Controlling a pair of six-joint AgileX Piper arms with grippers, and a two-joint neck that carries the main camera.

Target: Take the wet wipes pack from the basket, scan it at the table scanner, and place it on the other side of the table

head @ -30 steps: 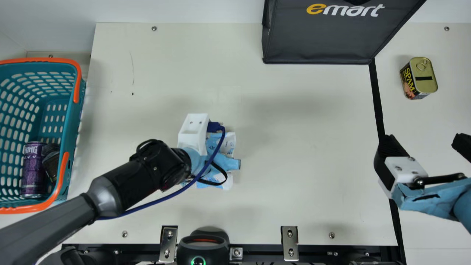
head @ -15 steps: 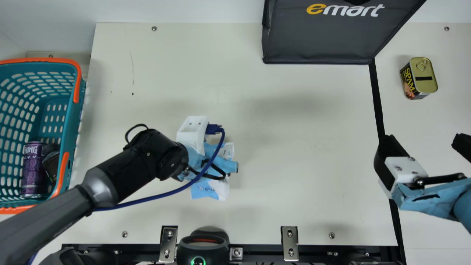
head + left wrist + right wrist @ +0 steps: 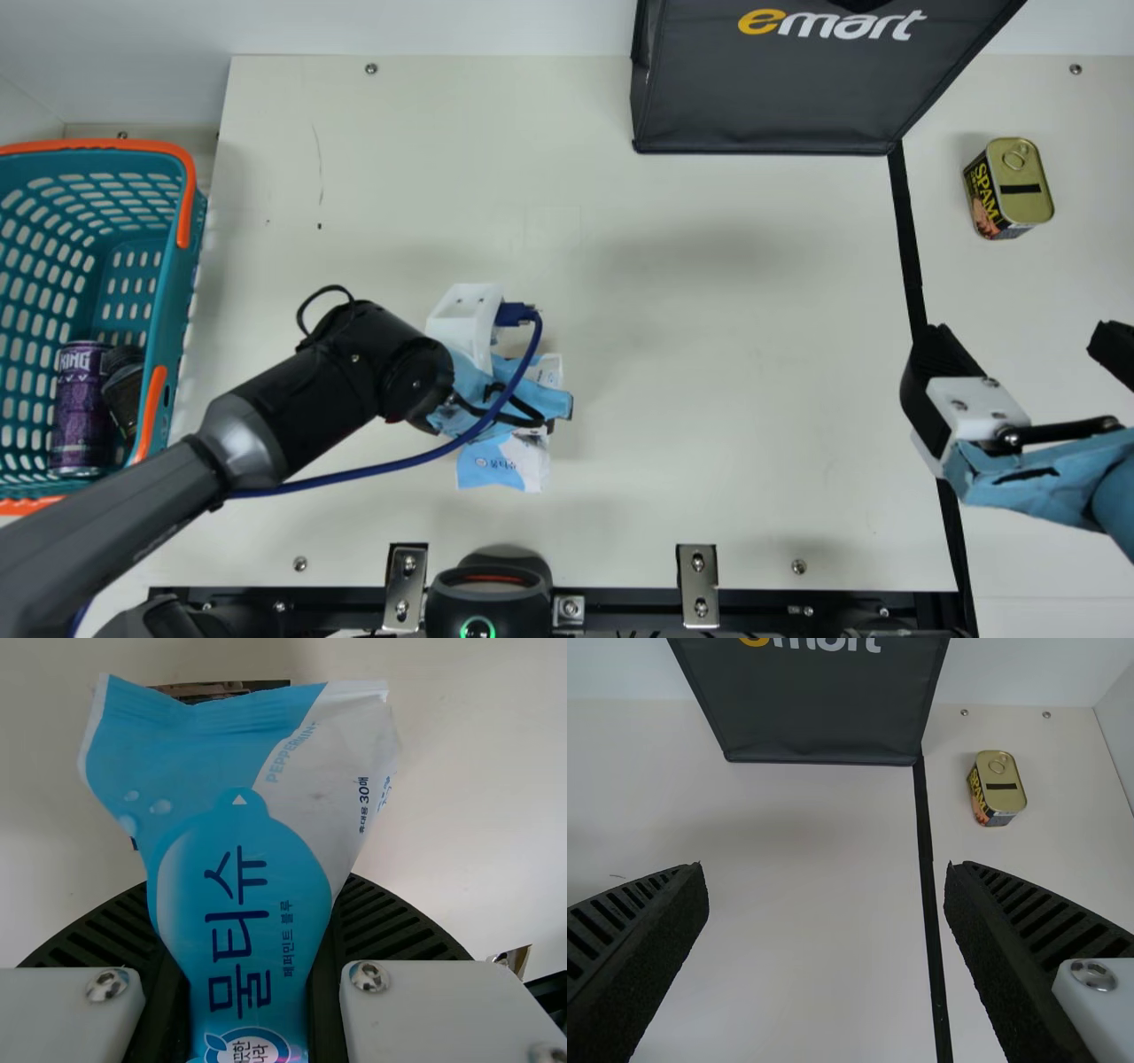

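We now have the wet wipes pack (image 3: 500,468), pinched in our left gripper (image 3: 542,400), closer to the table scanner (image 3: 489,607) than a moment ago, with our left arm's thin black loop (image 3: 322,299) standing out farther.

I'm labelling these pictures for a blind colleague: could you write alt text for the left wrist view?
The left claw holds a blue-and-white wet wipes pack between its two black ribbed fingers, the pack's crimped end pointing away from it. Behind is a cream table, with a dark sliver of something unidentifiable past that end.
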